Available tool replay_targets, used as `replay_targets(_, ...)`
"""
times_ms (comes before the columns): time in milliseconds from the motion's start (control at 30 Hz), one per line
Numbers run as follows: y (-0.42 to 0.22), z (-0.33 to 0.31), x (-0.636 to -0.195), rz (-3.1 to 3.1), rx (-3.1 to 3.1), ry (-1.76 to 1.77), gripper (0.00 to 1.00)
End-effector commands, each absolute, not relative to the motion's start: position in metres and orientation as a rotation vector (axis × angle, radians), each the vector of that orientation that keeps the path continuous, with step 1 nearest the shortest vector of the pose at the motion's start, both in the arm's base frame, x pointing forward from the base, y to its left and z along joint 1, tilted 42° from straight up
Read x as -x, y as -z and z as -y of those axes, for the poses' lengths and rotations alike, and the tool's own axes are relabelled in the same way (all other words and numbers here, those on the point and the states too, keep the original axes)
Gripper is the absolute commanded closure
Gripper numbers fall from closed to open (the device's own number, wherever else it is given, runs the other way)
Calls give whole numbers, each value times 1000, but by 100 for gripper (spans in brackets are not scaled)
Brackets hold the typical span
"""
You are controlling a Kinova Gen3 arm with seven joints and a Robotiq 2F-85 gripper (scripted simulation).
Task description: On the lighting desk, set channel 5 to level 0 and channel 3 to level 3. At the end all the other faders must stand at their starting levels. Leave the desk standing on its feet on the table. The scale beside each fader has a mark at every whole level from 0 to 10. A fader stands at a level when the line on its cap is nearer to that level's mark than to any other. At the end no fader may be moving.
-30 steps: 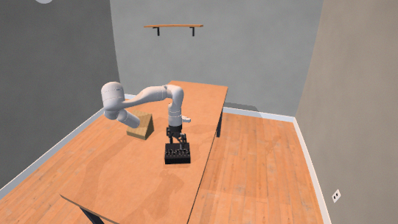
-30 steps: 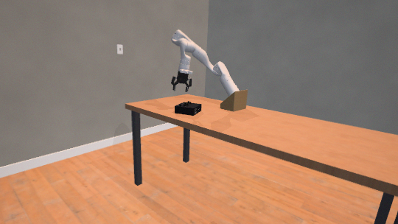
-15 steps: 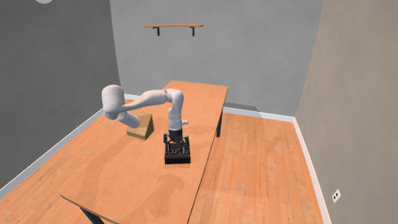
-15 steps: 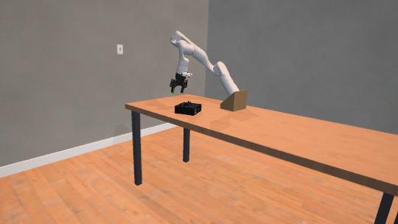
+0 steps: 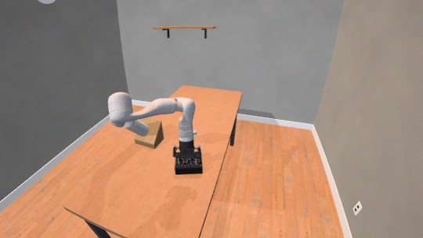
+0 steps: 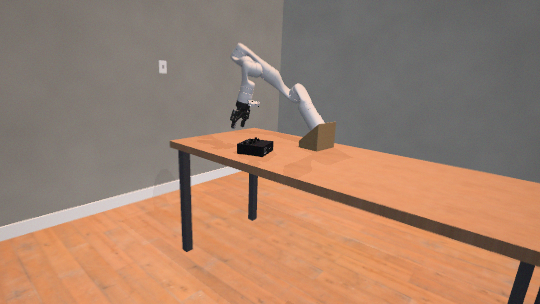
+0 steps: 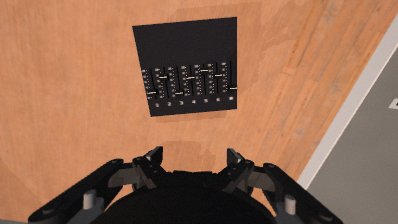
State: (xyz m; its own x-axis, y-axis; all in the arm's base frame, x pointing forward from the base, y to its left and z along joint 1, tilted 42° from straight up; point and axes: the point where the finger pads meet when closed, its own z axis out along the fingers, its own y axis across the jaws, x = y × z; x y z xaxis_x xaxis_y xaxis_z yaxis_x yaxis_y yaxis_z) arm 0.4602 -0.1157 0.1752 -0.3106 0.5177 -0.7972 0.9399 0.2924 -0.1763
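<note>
Wrist view: the lighting desk lay flat on the counter near its edge, seven faders in a row with numbers beneath, caps at mixed heights; exact levels too small to read. The end effector hung well above it, fingers spread wide and holding nothing, squared to the fader row, probably to line up for a descent. No channel looked touched yet.

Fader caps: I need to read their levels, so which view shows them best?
The wrist view: it looks straight down on the lighting desk, with each fader cap separate beside its scale. The top and exterior views show only a small dark box, caps unreadable.
</note>
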Motion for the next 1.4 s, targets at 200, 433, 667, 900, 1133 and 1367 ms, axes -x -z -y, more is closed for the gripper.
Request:
replay_targets(200, -177, 123, -462, -1993, -1219, 922, 0)
replay_targets(433, -177, 124, -462, -1999, -1209, 927, 0)
replay_targets(667, -177, 124, -462, -2000, -1209, 927, 0)
replay_targets(900, -177, 124, -462, -2000, -1209, 927, 0)
replay_targets(1133, -177, 124, -462, -2000, -1209, 927, 0)
replay_targets(1367, -177, 124, -462, -2000, -1209, 927, 0)
